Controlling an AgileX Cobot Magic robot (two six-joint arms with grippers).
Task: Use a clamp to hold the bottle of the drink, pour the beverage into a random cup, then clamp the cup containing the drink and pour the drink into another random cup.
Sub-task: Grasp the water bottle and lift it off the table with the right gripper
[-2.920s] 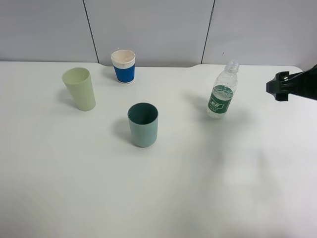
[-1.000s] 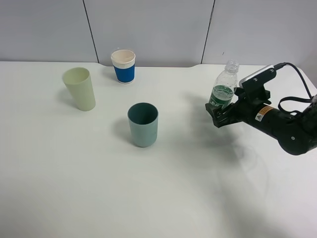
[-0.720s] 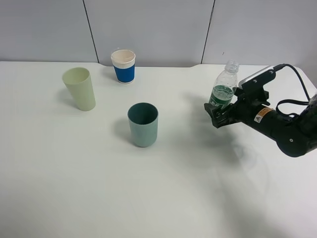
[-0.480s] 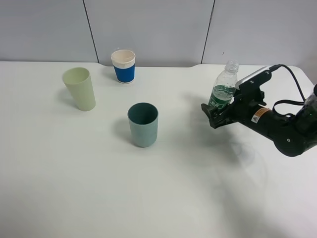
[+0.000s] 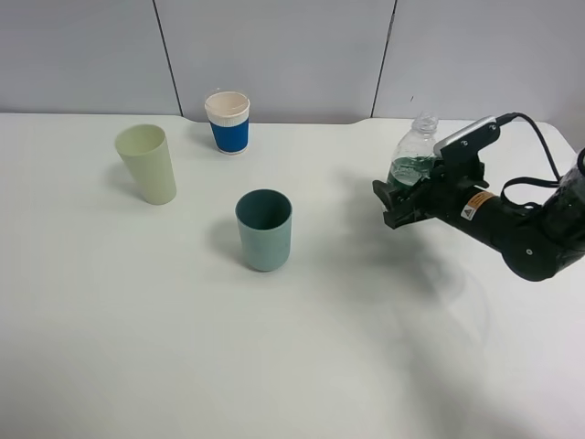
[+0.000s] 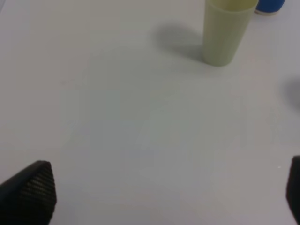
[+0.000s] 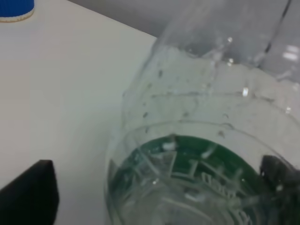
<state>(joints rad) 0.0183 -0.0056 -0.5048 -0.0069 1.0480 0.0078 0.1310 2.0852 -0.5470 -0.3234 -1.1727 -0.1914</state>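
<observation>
A clear water bottle point(image 5: 413, 157) with a green label stands at the right of the white table. My right gripper point(image 5: 395, 203) is at its lower part, with a finger on each side. In the right wrist view the bottle point(image 7: 197, 140) fills the space between the fingers; one finger point(image 7: 280, 176) touches it and the other finger point(image 7: 29, 193) stands a little off it, so the jaws are open. A teal cup point(image 5: 264, 230), a pale green cup point(image 5: 146, 165) and a blue paper cup point(image 5: 228, 122) stand to the left. My left gripper point(image 6: 161, 194) is open and empty.
The left wrist view shows the pale green cup point(image 6: 225, 30) and the edge of the blue cup point(image 6: 269, 5) beyond bare table. The blue cup's base shows in the right wrist view point(image 7: 14, 9). Grey wall panels point(image 5: 274, 55) rise behind the table's far edge.
My right arm came in from the right edge and put its fingers around the bottle. In the last second the gripper crept a little left and up along it. The cups have not moved.
</observation>
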